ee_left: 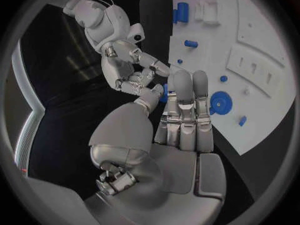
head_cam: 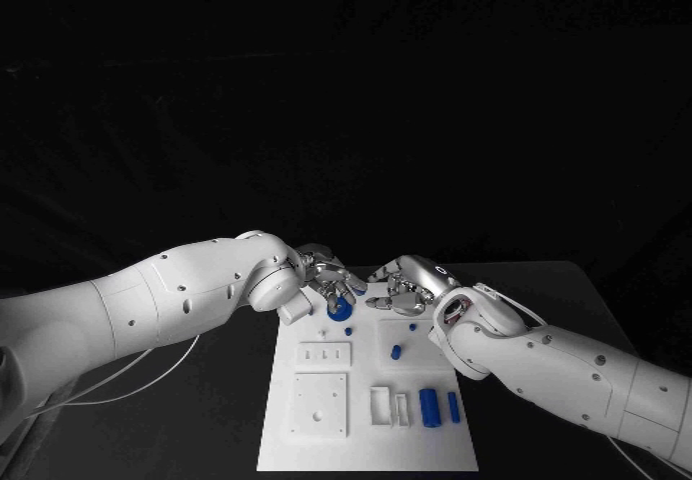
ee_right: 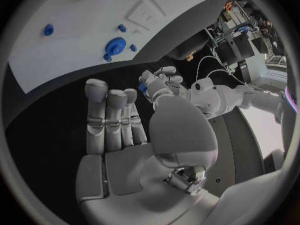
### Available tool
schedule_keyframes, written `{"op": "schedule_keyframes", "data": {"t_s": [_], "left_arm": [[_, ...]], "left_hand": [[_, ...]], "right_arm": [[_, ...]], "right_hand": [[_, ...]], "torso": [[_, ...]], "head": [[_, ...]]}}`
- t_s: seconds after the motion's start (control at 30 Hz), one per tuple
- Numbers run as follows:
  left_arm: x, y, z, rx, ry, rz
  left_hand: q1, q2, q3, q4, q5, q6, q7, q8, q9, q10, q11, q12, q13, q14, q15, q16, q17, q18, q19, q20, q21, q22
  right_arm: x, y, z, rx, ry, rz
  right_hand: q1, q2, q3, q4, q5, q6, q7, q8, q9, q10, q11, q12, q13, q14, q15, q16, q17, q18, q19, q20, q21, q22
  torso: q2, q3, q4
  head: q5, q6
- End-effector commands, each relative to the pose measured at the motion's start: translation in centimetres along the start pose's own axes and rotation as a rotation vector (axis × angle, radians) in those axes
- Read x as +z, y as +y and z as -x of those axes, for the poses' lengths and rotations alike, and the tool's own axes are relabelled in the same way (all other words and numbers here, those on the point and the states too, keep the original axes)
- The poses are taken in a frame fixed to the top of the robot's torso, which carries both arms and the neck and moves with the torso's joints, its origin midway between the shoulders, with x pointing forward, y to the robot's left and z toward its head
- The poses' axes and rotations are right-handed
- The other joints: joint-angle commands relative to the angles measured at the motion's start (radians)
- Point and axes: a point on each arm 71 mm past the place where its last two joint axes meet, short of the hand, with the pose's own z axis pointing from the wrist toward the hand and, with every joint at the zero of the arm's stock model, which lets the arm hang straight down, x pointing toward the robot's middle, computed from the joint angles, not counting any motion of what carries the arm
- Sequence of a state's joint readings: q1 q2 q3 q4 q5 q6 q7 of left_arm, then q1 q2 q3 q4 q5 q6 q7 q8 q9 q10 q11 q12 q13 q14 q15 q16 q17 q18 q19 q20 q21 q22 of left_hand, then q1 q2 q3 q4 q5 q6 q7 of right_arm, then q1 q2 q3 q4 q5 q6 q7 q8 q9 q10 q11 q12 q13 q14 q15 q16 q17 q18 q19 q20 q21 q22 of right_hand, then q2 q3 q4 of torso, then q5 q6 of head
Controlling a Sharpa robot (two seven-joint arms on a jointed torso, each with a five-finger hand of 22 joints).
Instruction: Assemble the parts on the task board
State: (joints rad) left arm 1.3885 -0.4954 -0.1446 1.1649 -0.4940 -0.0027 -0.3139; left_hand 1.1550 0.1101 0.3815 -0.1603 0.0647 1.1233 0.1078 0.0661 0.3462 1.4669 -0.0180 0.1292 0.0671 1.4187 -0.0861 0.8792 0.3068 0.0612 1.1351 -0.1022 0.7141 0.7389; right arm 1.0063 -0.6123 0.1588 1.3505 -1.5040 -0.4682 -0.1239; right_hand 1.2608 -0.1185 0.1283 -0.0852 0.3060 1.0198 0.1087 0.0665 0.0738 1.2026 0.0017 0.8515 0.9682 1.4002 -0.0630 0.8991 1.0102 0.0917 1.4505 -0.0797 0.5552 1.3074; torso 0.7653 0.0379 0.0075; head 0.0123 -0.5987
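Left hand (head_cam: 329, 280): over far end of white rectangular task board (head_cam: 332, 440), thumb and fingers pinched on small blue part (ee_left: 164, 93), other fingers straight together.
Small blue part: between left thumb tip and fingers, lifted off board.
Right hand (head_cam: 408, 288): just beside left hand, fingertips turned toward it; fingers nearly straight and apart from thumb, palm bare, holding nothing.
Blue round gear (head_cam: 340, 310): flat on board, just under left hand's fingers, on near side of them.
Blue upright cylinder (head_cam: 428, 404): on board, well apart from both hands, near right forearm.
Contact between hands: cannot tell.
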Motion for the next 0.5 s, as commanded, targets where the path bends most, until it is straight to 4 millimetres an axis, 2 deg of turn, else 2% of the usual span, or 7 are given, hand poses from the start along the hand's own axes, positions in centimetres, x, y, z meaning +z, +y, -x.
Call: {"op": "schedule_keyframes", "data": {"t_s": [0.03, 0.1, 0.17, 0.2, 0.33, 0.5], "left_arm": [[-0.1, 0.0, 0.0, -0.108, -0.014, -0.028], [-0.2, 0.2, 0.0, -0.132, -0.016, -0.029], [-0.2, 0.4, 0.0, -0.154, -0.020, -0.030], [-0.3, 0.5, 0.0, -0.163, -0.022, -0.031], [-0.3, 0.8, -0.1, -0.192, -0.034, -0.035], [-0.2, 1.1, -0.4, -0.212, -0.024, -0.037]], "left_hand": [[0.012, -0.004, -0.013, -0.003, 0.000, 0.082, -0.075, -0.001, 0.093, 0.047, -0.016, 0.056, 0.023, 0.006, -0.011, 0.029, 0.016, -0.020, 0.008, -0.012, -0.002, 0.011], [0.017, -0.009, -0.022, -0.009, 0.000, 0.089, -0.077, -0.003, 0.058, 0.044, -0.024, 0.117, 0.054, -0.005, -0.017, 0.090, 0.059, -0.024, 0.010, -0.019, 0.008, 0.025], [0.020, -0.008, -0.027, -0.010, -0.002, 0.096, -0.078, -0.002, 0.029, 0.043, -0.025, 0.125, 0.064, -0.021, -0.018, 0.113, 0.082, -0.026, 0.006, -0.021, 0.013, 0.036], [0.028, -0.006, -0.040, -0.010, -0.003, 0.104, -0.075, 0.001, -0.019, 0.042, -0.024, 0.118, 0.073, -0.033, -0.017, 0.124, 0.105, -0.026, 0.002, -0.020, 0.019, 0.056], [0.029, -0.005, -0.047, -0.009, -0.004, 0.109, -0.078, 0.000, -0.043, 0.044, -0.028, 0.138, 0.086, -0.023, -0.020, 0.126, 0.114, -0.025, 0.006, -0.023, 0.016, 0.067], [0.033, -0.013, -0.060, -0.013, -0.006, 0.111, -0.079, -0.002, -0.081, 0.044, -0.028, 0.166, 0.102, -0.020, -0.024, 0.141, 0.128, -0.026, 0.009, -0.026, 0.020, 0.082]], "right_arm": [[-0.3, 0.2, 0.5, 0.034, -0.089, 0.037], [-0.5, 0.2, 0.5, 0.041, -0.103, 0.040], [-0.6, 0.2, 0.5, 0.047, -0.105, 0.042], [-0.7, 0.2, 0.4, 0.050, -0.103, 0.043], [-0.8, 0.5, 0.2, 0.066, -0.094, 0.050], [-1.0, 1.0, -0.1, 0.088, -0.107, 0.058]], "right_hand": [[0.011, 0.000, -0.001, 0.000, -0.005, 0.004, 0.001, -0.003, -0.001, -0.005, -0.001, 0.012, -0.013, -0.006, -0.001, 0.010, -0.004, 0.005, 0.010, -0.002, -0.004, 0.060], [0.011, 0.000, 0.000, 0.000, -0.002, 0.005, 0.001, -0.003, -0.001, -0.004, -0.001, 0.013, -0.014, -0.005, -0.001, 0.011, -0.003, 0.005, 0.011, -0.002, -0.003, 0.061], [0.011, 0.000, 0.000, -0.001, -0.002, 0.012, 0.000, -0.003, 0.000, -0.003, -0.002, 0.016, -0.017, -0.005, -0.002, 0.013, -0.003, 0.005, 0.012, -0.003, -0.003, 0.061], [0.011, 0.000, 0.000, -0.001, -0.002, 0.012, 0.000, -0.003, 0.000, -0.003, -0.002, 0.016, -0.017, -0.005, -0.002, 0.013, -0.003, 0.005, 0.012, -0.003, -0.003, 0.061], [0.007, 0.001, -0.001, 0.001, -0.003, 0.024, -0.003, -0.003, 0.000, -0.001, -0.003, 0.021, -0.017, -0.004, -0.002, 0.016, -0.002, 0.004, 0.014, -0.003, 0.003, 0.063], [0.007, 0.010, 0.010, 0.001, -0.015, 0.049, -0.009, -0.003, 0.000, 0.001, -0.008, 0.028, -0.019, -0.001, -0.006, 0.021, -0.001, 0.002, 0.017, -0.006, 0.007, 0.064]], "torso": [[0.000, 0.0008, -0.0009], [0.000, 0.0016, -0.0020], [0.000, 0.0017, -0.0014], [0.001, 0.0016, -0.0009], [0.002, 0.0003, -0.0001], [0.002, 0.0008, -0.0002]], "head": [[0.003, 0.003], [0.005, 0.004], [0.003, 0.006], [0.002, 0.006], [0.000, 0.007], [-0.003, 0.009]]}}
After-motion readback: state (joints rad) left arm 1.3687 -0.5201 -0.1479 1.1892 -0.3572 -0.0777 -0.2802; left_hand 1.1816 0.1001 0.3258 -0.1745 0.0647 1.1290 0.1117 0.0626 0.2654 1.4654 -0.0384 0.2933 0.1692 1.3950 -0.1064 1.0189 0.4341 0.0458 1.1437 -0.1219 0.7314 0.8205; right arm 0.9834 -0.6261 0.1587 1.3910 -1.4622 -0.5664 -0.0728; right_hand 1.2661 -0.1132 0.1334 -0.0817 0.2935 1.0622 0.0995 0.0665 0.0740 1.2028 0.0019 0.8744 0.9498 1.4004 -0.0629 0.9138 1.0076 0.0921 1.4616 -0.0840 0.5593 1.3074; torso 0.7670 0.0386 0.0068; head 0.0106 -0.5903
